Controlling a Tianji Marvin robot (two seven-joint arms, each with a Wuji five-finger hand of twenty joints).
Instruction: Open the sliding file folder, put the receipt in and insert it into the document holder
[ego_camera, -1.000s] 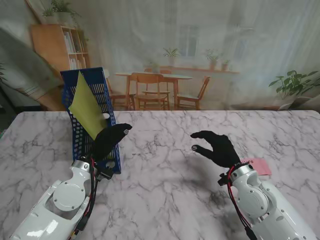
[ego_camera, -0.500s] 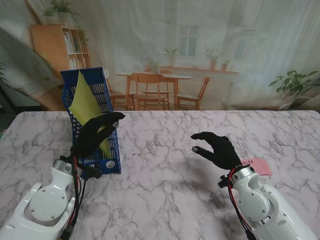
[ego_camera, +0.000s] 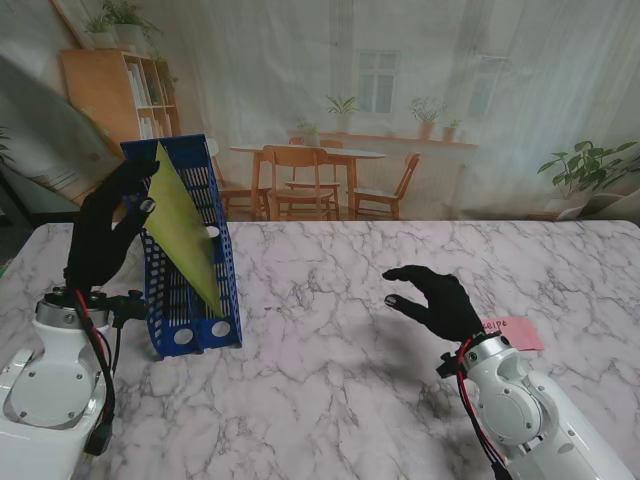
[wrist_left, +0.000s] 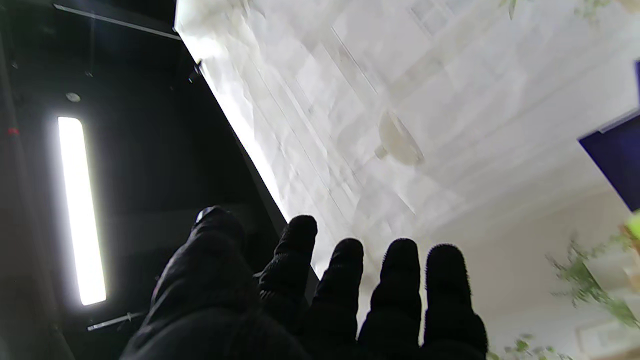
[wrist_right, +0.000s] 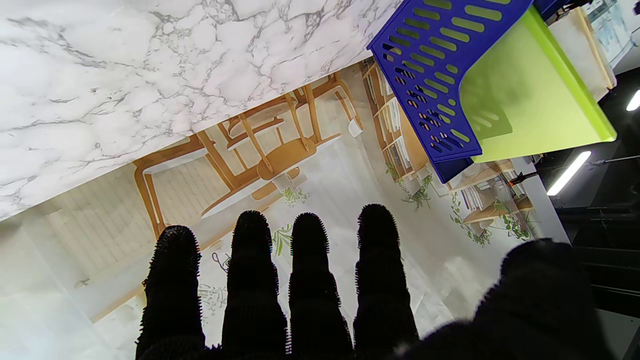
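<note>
Yellow-green flat plastic sliding file folder (ego_camera: 183, 232) stands tilted inside the blue perforated plastic document holder (ego_camera: 192, 300), upper corner poking up past the holder's top edge. Holder sits on the white grey-veined marble table (ego_camera: 330, 330), left side.

Left hand (ego_camera: 105, 235), black-gloved, raised just left of the holder's top. Fingers (ego_camera: 128, 180) extended and spread, tips close to the folder's upper corner; contact cannot be told from the stand view. Nothing in its hold, fingers apart.

Right hand (ego_camera: 432, 298), black-gloved, hovers over the table right of centre, well apart from the holder. Fingers loosely curled, thumb apart from the rest, holding nothing. Small pink paper receipt (ego_camera: 512, 331) lies flat on the table just right of the right wrist, partly hidden by the forearm, outside the folder.

Left wrist view: five gloved fingers (wrist_left: 400, 280) straight, side by side, nothing between them; behind them only backdrop cloth, a dark ceiling and a light strip. A sliver of blue at the edge; folder not clearly shown.

Right wrist view: four fingers (wrist_right: 307, 280) straight with gaps, thumb off to one side. It shows the folder (wrist_right: 520, 100) seated in the holder (wrist_right: 430, 75) from its perforated side. Receipt not visible here.
</note>
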